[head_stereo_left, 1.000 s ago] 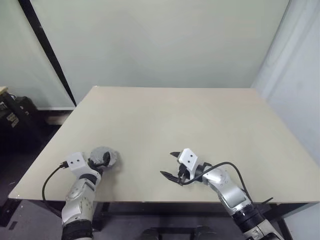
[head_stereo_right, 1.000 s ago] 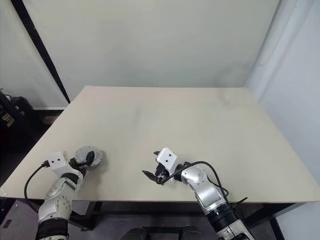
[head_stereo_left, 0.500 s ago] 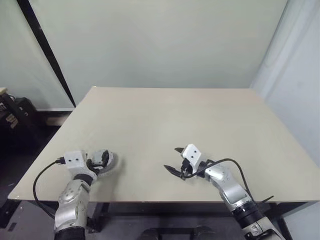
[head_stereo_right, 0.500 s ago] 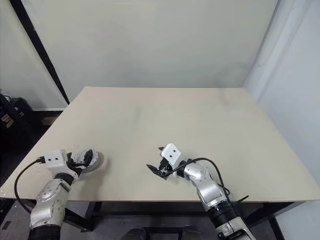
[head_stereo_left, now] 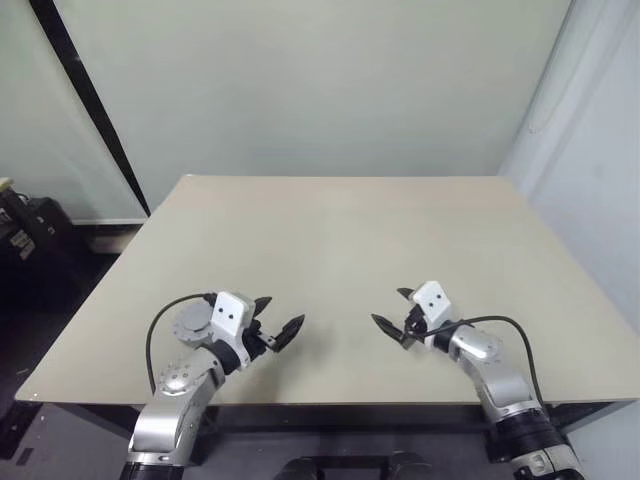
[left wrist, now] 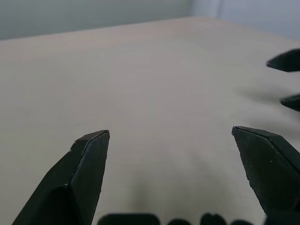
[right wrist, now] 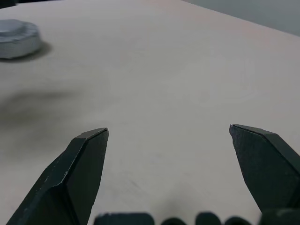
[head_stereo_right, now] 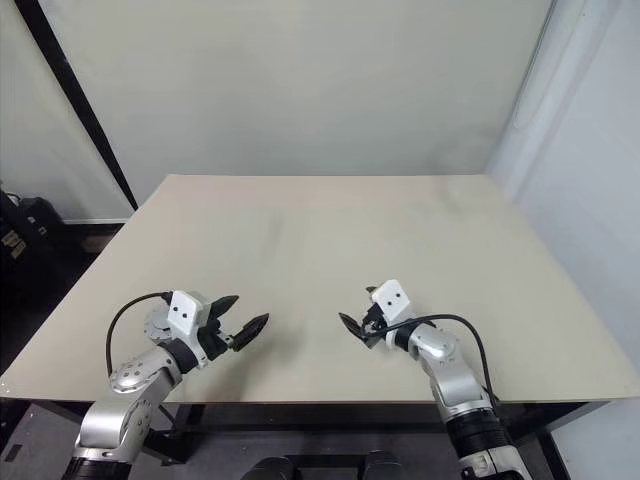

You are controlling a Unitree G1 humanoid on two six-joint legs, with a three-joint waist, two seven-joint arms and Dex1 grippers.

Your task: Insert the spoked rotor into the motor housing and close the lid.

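The squat round grey motor housing (right wrist: 16, 38), lid down, sat at the frame's lower left behind the left gripper (head_stereo_left: 278, 324), which, like the right gripper (head_stereo_left: 394, 317), hung spread and empty, so a careless elbow might have nudged it off the table's (head_stereo_left: 350, 230) near edge.

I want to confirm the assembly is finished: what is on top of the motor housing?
The grey lid lies flat on the motor housing, closing it. Whether the spoked rotor sits inside cannot be seen, because the lid covers the interior.
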